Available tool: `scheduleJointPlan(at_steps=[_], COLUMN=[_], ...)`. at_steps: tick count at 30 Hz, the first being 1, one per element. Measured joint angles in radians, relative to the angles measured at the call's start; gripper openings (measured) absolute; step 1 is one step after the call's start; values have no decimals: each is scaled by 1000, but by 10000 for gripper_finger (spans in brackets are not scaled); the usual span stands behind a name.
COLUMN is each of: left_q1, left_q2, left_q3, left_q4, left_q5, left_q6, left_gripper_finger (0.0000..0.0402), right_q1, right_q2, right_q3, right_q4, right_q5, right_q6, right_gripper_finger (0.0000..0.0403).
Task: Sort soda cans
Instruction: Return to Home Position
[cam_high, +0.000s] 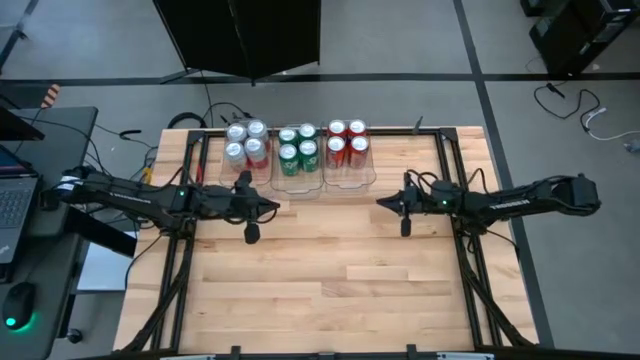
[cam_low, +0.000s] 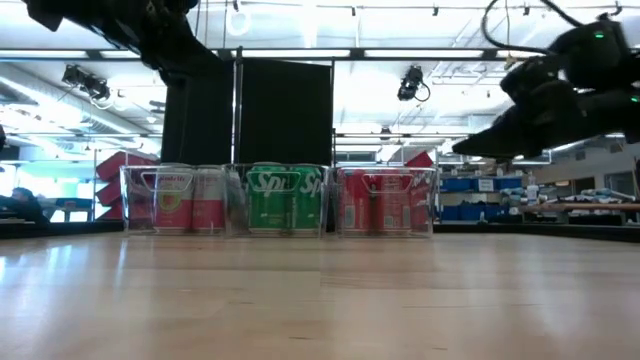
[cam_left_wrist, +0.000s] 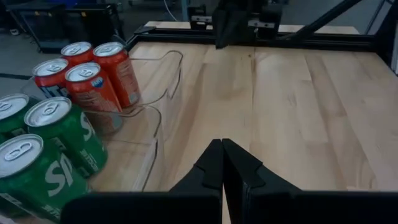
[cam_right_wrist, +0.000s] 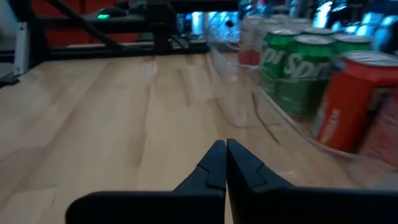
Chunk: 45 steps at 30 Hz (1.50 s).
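Note:
Several soda cans stand upright on their bases in three clear bins at the table's far middle. The silver-white cans (cam_high: 246, 143) are in the left bin, the green cans (cam_high: 298, 148) in the middle bin and the red cans (cam_high: 347, 142) in the right bin. My left gripper (cam_high: 272, 207) hovers shut just on the near side of the left bin, pointing toward the table's right. My right gripper (cam_high: 381, 203) hovers shut on the near side of the right bin, pointing toward the table's left. Nothing is between the fingers of either gripper (cam_left_wrist: 222, 168) (cam_right_wrist: 226, 163).
Black frame rails (cam_high: 470, 260) run along the table's left and right sides. Bare wood (cam_high: 320, 290) fills the near half. Off the table at the left are a laptop (cam_high: 12, 200) and a mouse (cam_high: 18, 305); cables (cam_high: 215, 112) lie behind the far edge.

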Motion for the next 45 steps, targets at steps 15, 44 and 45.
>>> scheduleJointPlan(at_steps=[15, 44, 45], left_q1=[3, 3, 3], left_q2=[-52, -772, -810], left_q3=[-89, -563, -563], left_q4=[137, 162, 114], left_q5=[31, 103, 86], left_q6=[71, 118, 119], left_gripper_finger=[3, 3, 3], right_q1=[154, 120, 115], right_q2=[-357, -695, -703], right_q3=[-29, -29, -29], right_q4=[-376, -641, -642], right_q5=[215, 198, 193], right_q6=[38, 83, 81], right_gripper_finger=[0, 0, 0])
